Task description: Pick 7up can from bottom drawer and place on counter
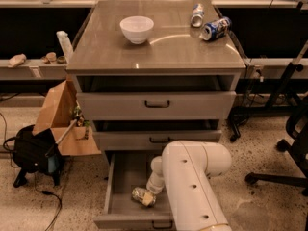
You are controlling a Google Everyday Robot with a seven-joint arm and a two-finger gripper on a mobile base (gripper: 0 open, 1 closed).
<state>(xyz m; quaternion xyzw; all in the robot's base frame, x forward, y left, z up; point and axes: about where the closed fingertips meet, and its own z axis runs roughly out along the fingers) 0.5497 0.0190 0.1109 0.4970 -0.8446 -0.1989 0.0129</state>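
The 7up can (141, 196) lies on its side on the floor of the bottom drawer (120, 177), nearer the front edge than the back and left of the middle. It is a small pale can with a yellowish-green cast, and its body looks dented and crumpled. One end faces the drawer's left wall.

The gripper (150, 198) is down inside the drawer, right against the can's right end. Whether it is clamped on the can or only touching it cannot be told.

The arm (192, 186) is thick and white. It rises from the bottom edge of the view, rounds over in a broad elbow above the drawer's right half, and sends a slimmer white wrist slanting down and left to the can. It hides the drawer's right side and part of its front. The drawer is pulled well out below the two shallower ones.

The counter (159, 57) carries a white bowl (137, 29) near the middle of its back half. A blue can (215, 28) lies on its side near the back right corner, with a silver can (197, 15) just behind it at the back edge.

On the floor to the cabinet's left stand an open cardboard box (57, 114) and a black bag (31, 150).
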